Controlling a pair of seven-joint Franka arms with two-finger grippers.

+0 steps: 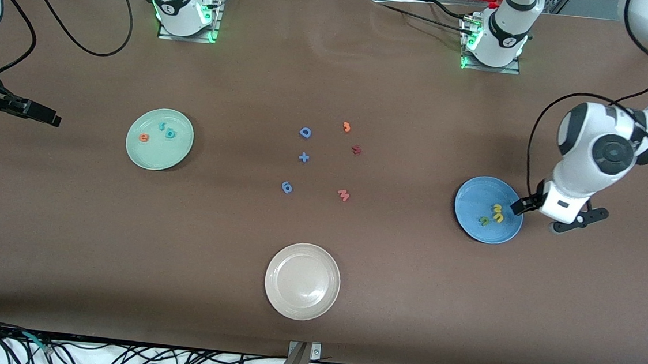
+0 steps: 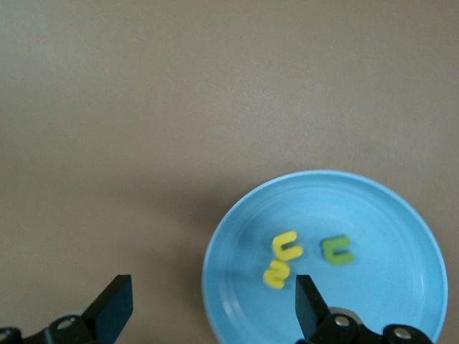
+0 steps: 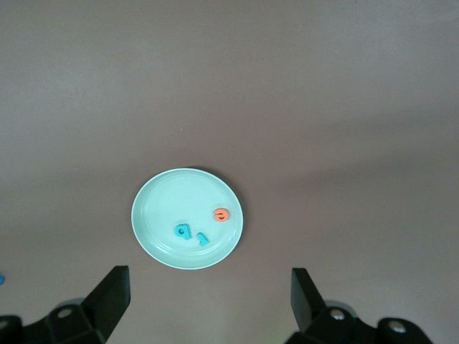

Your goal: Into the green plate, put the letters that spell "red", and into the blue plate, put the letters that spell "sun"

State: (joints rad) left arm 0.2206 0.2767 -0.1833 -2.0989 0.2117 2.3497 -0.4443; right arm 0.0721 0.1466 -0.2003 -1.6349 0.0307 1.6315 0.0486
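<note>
Brown tabletop [image 1: 408,281] carries three plates; left tool [image 2: 208,312] gapes over the blue plate [image 1: 471,217], right tool [image 3: 208,301] gapes too.

The front camera looks steeply down on the whole table [image 1: 349,300]. Each wrist camera looks straight down: left close over the blue plate [image 2: 401,208], right higher over the green plate [image 3: 154,215].

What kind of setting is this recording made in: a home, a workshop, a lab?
Most likely a robotics lab. Two robot arms are bolted along one edge of a brown table, loose cables trail past its edge, and the tabletop holds only staged props: foam letters and three plates, such as the white plate.
</note>
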